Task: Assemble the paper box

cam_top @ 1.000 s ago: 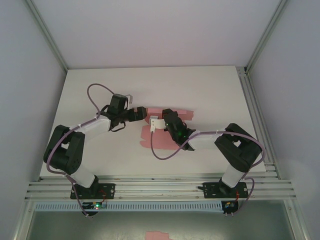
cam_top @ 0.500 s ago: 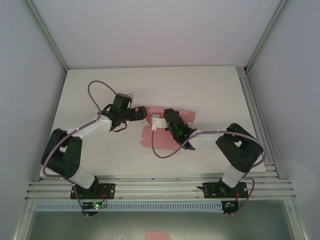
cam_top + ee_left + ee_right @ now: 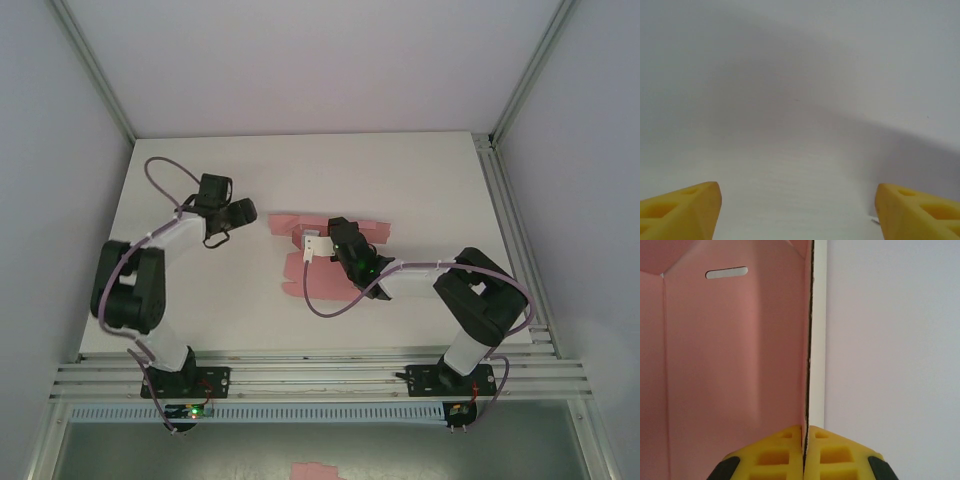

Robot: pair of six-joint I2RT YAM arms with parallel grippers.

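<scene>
Pink box (image 3: 322, 278) lies on the bench (image 3: 420, 180), an upright flap pinched between the right fingers (image 3: 792, 440), while the left fingers (image 3: 243, 213), spread wide, hang well apart leftward.

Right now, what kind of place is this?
Probably a robot lab workcell: a left arm and a right arm bolted to aluminium rails at the edge of a white table, plain white walls around, and a pink paper box.
</scene>
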